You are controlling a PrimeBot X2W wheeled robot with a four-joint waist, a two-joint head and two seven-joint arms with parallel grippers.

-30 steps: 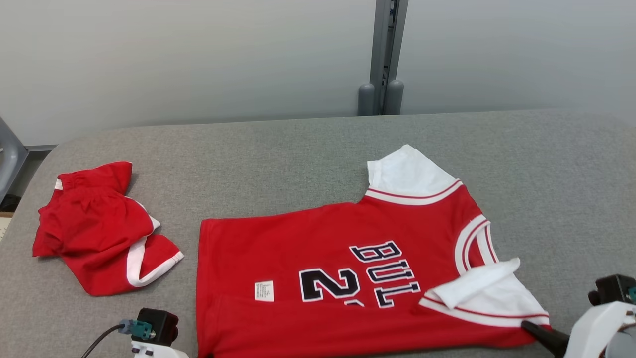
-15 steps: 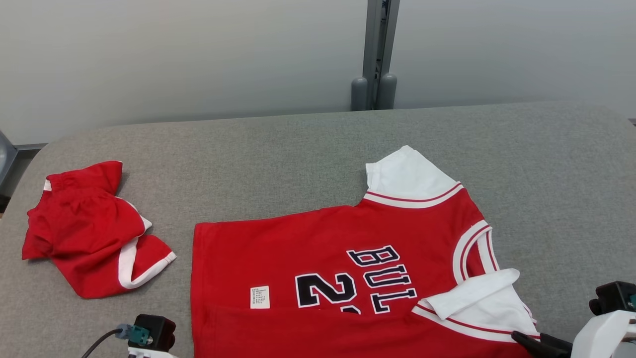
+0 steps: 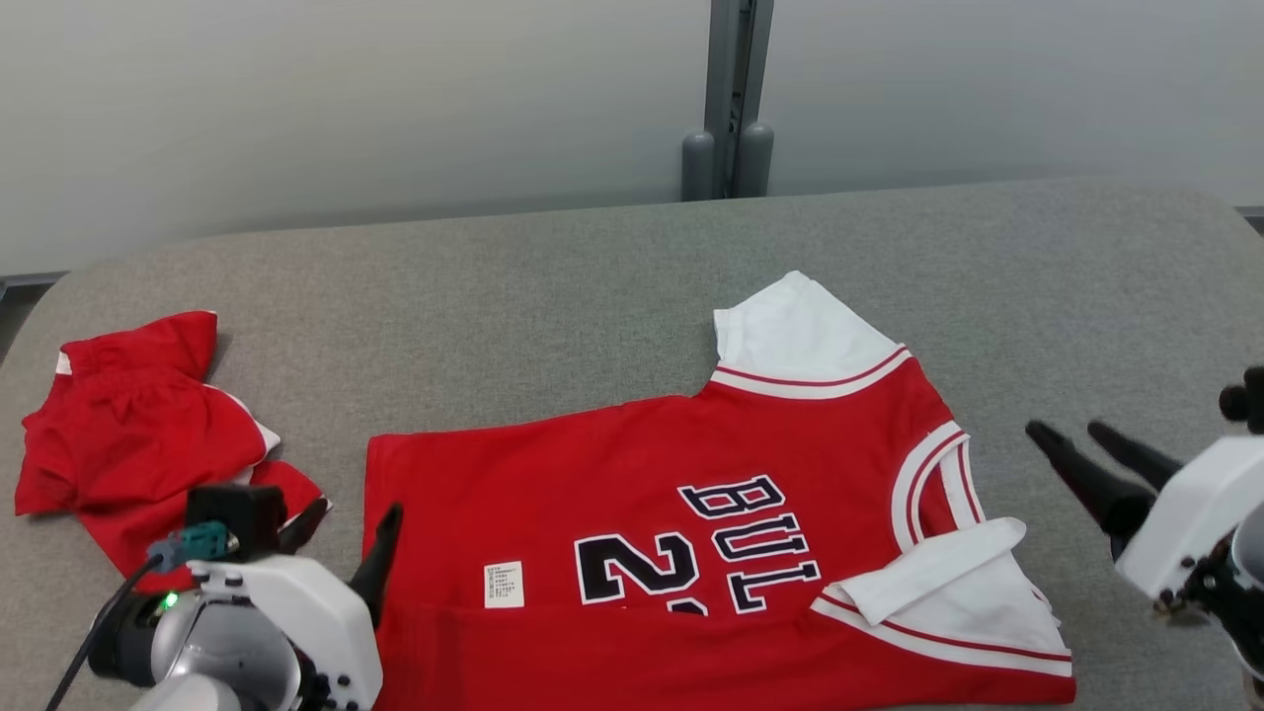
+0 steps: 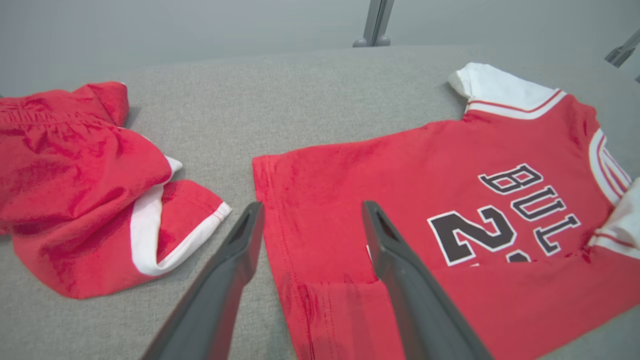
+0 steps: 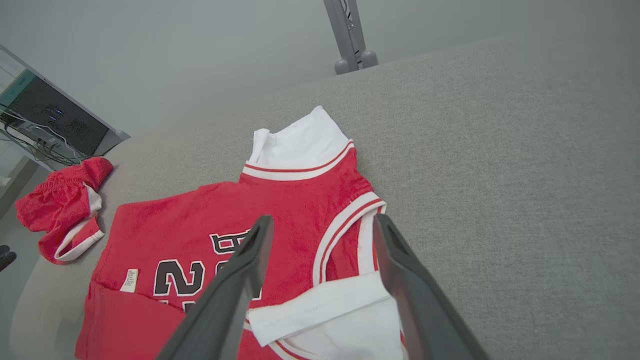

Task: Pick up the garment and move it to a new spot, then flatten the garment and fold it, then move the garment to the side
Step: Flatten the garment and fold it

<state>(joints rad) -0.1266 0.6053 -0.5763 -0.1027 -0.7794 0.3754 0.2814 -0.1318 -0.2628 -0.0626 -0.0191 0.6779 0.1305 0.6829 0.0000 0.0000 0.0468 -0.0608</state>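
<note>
Head view: L end effector [image 3: 355, 509] & R end effector [image 3: 1064, 428] both spread, empty; shorts [image 3: 128, 434] beside jersey [image 3: 642, 464].

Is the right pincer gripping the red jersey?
No, the right pincer stands open beside the jersey, touching no cloth.

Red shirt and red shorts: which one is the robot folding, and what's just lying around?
For the job:
- red jersey, its near edge folded up
- left tool, open
- right tool, open

Just lying about:
- crumpled red shorts, left of the jersey on the grey table
- grey post behind
</note>
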